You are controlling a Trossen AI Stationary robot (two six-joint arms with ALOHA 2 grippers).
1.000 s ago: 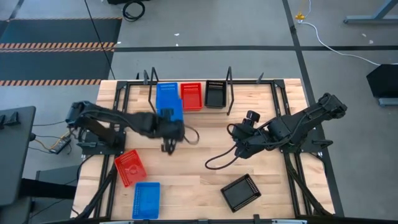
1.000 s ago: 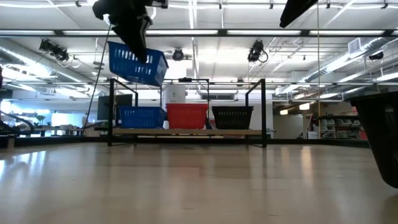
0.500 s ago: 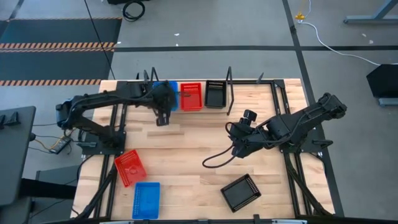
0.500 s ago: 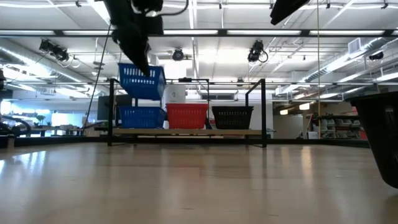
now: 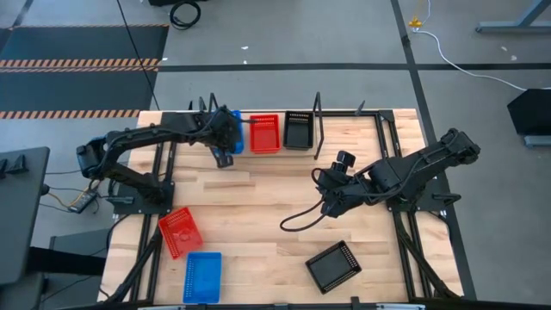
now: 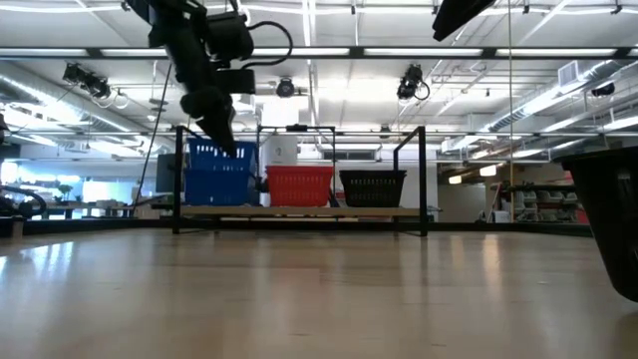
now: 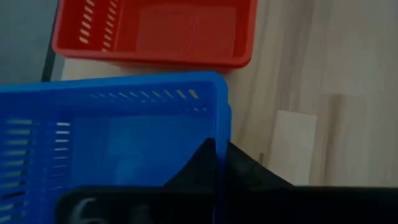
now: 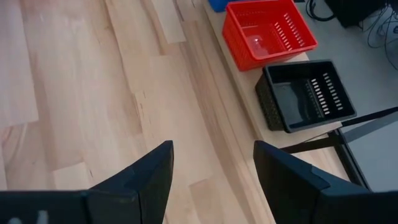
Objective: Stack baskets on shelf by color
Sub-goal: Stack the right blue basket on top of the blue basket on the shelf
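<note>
Blue basket [image 6: 221, 160] sat on another blue one at the shelf's [image 6: 299, 211] left end, its rim clamped in the left gripper [image 5: 225, 148]. At its 3 o'clock stood a red basket [image 5: 264, 133], then a black basket [image 5: 299, 129]. Right gripper [image 5: 328, 205], fingers spread and empty, hovered mid-table. At 6 o'clock, near the table's front edge, lay a red [image 5: 180, 232], blue [image 5: 202, 276] and black [image 5: 333, 266] basket.

Both arms are matte black, built of jointed segments with rounded housings. A loose black cable [image 5: 301, 221] loops from the right arm. The right tool [image 8: 208, 180] has two angular, wedge-shaped black fingers.
</note>
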